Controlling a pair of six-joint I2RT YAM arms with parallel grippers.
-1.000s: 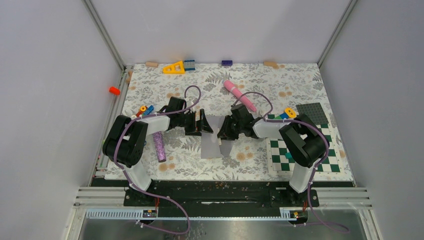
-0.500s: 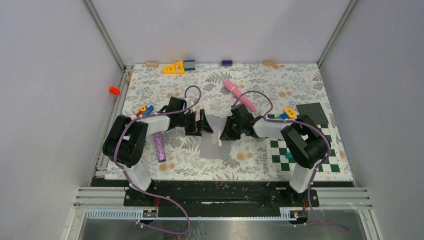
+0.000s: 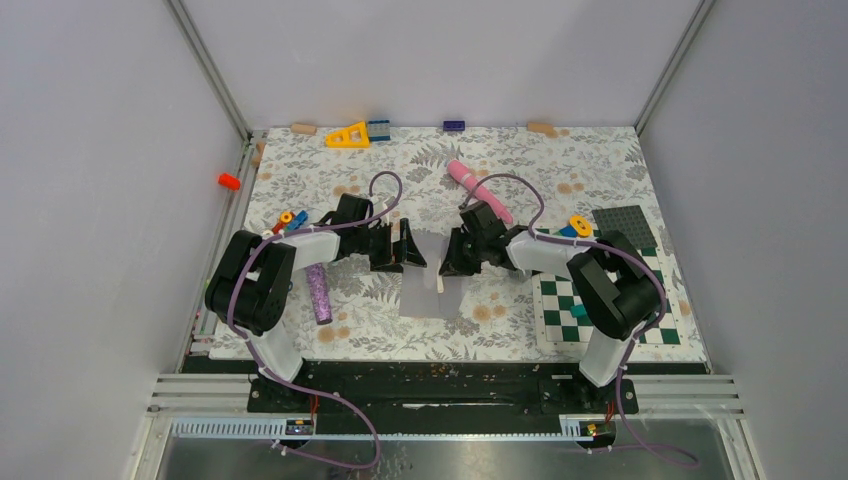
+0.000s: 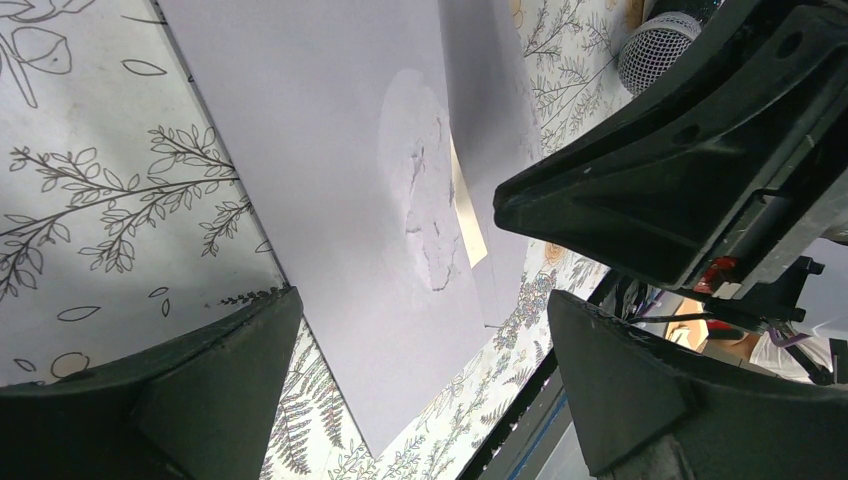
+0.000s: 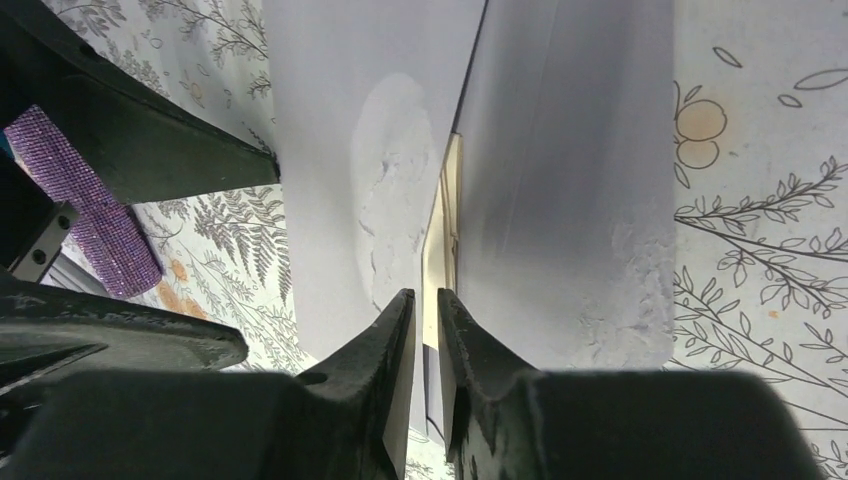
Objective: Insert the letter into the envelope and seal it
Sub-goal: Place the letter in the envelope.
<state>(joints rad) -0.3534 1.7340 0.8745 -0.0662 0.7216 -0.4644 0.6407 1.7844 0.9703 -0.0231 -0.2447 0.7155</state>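
The pale grey envelope (image 3: 423, 288) lies flat on the floral table between the two arms, its flap (image 5: 570, 200) folded out toward the right arm. A cream letter (image 5: 441, 235) shows as a thin strip at the envelope's mouth, most of it hidden inside. My right gripper (image 5: 427, 305) stands at that mouth, its jaws closed to a narrow slit with the letter's edge between the fingertips. My left gripper (image 4: 420, 395) hovers at the envelope's (image 4: 330, 180) left side, wide open and holding nothing. In the top view the two grippers face each other across the envelope.
A purple glitter cylinder (image 3: 319, 292) lies left of the envelope, near the left arm. A pink cylinder (image 3: 478, 190) lies behind the right gripper. The green-and-white checkerboard mat (image 3: 655, 325) and a dark baseplate (image 3: 625, 225) are at the right. Small blocks line the back edge.
The right gripper's jaws have narrowed at the envelope's mouth and it has shifted slightly away from the near edge. The flap's near corner still shows. The left arm has not moved.
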